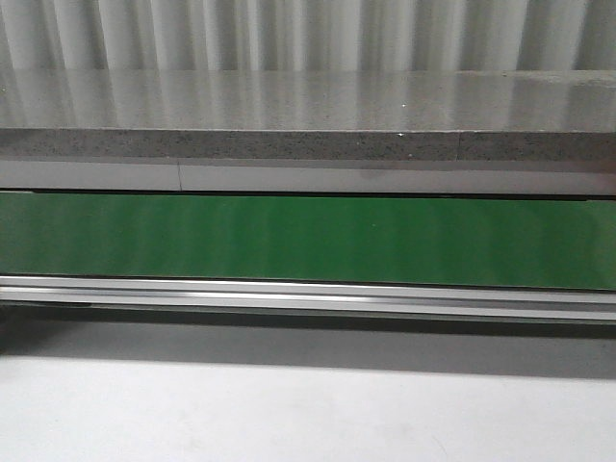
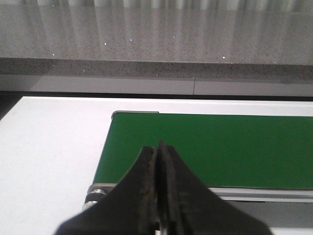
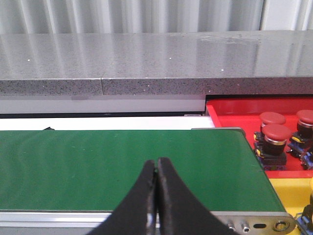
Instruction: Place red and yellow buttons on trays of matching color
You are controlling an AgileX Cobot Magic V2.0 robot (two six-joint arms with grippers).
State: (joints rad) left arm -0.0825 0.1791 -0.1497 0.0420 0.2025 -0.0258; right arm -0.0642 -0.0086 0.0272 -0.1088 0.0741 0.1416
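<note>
Right wrist view: belt (image 3: 122,161) bare, both grippers (image 3: 157,177) (image 2: 159,154) pinched together, empty; wait w/ jaws shut for next button.

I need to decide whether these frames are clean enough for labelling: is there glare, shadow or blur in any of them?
Front view: striped reflections on the grey counter, faint banding on the green belt, a soft shadow under its rail. Left wrist view: the shut left gripper is dark and slightly soft. Right wrist view: the right gripper is dark too; the red buttons stay sharp.
</note>
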